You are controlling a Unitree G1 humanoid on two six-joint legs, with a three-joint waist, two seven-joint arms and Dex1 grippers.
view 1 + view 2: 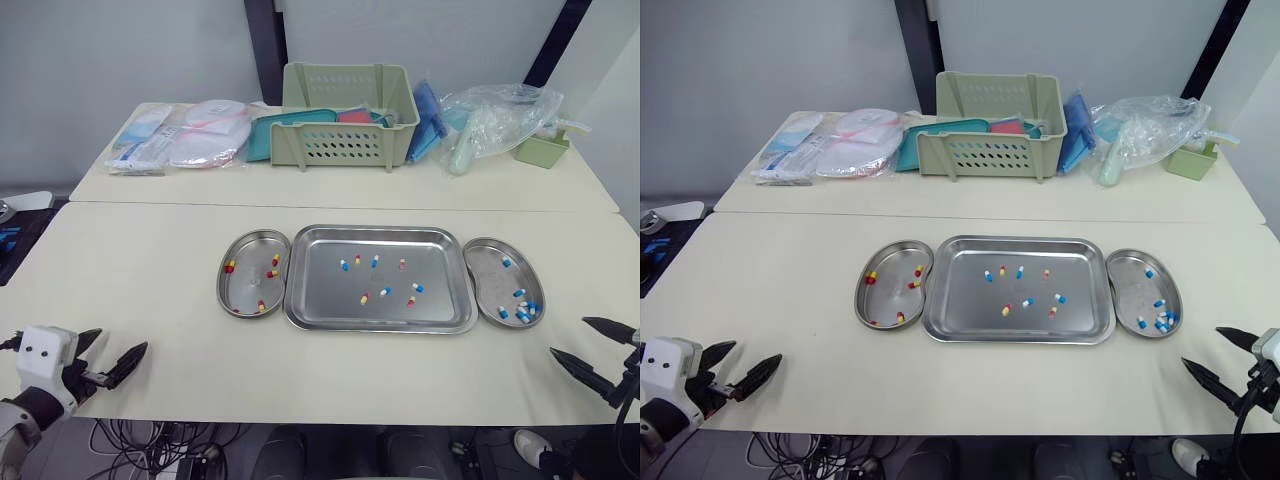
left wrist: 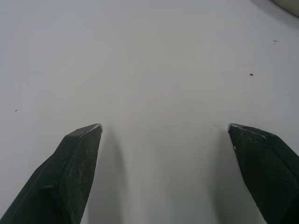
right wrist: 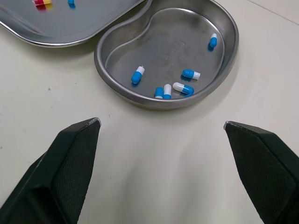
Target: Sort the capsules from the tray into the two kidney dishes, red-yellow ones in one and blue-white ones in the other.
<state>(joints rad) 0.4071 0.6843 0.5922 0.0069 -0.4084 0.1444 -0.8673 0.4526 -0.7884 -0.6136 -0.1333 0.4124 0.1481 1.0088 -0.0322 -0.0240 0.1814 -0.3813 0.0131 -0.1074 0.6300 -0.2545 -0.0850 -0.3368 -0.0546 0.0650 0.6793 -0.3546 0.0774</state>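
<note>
A steel tray (image 1: 320, 305) lies mid-table with several red-yellow and blue-white capsules (image 1: 382, 277) scattered in it. Touching its left side, a kidney dish (image 1: 236, 290) holds several red-yellow capsules (image 1: 272, 272). On the tray's right side a second kidney dish (image 1: 483, 262) holds several blue-white capsules (image 3: 183, 87). My left gripper (image 1: 108, 358) hovers open and empty at the table's front left corner, far from the dishes. My right gripper (image 1: 593, 350) stands open and empty at the front right, just short of the blue-white dish (image 3: 117, 56).
A second table at the back carries a green basket (image 1: 348, 118), plastic-wrapped packs (image 1: 180, 135), a blue folder (image 1: 430, 120), a clear bag (image 1: 500, 120) and a small green holder (image 1: 542, 150). Bare tabletop (image 1: 330, 375) runs between the tray and the front edge.
</note>
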